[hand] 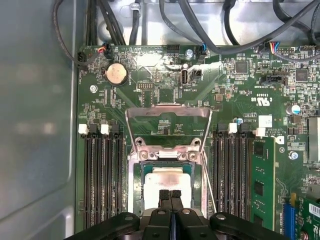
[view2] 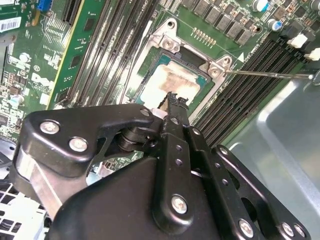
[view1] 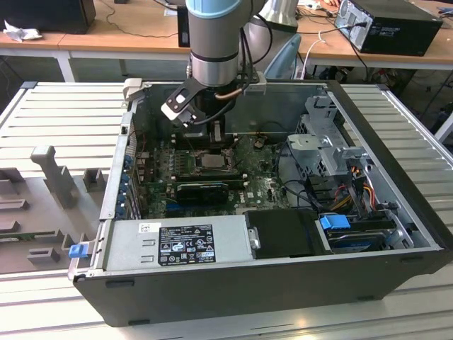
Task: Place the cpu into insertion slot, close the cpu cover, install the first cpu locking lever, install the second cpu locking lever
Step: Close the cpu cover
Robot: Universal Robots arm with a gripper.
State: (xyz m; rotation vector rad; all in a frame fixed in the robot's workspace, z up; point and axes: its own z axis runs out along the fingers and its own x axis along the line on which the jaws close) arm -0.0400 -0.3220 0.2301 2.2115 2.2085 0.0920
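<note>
The cpu (hand: 166,181) lies flat in the insertion slot (hand: 136,187) on the green motherboard, its pale metal top showing in both wrist views (view2: 172,80). The cpu cover (hand: 167,114) stands swung open at the socket's hinge end, with the board visible through its window. A thin metal locking lever (view2: 270,75) sticks out sideways from the socket corner. My gripper (hand: 170,196) hangs just above the cpu with its black fingertips (view2: 176,102) pressed together and nothing between them. In the exterior view the arm reaches down into the open case over the socket (view1: 212,161).
Black memory slots (hand: 102,175) flank the socket on both sides. A long black card (view1: 202,190) lies in front of it in the exterior view. Cables (hand: 200,30) run along the case wall. The power supply (view1: 177,241) and drive cage (view1: 329,152) fill the case's other parts.
</note>
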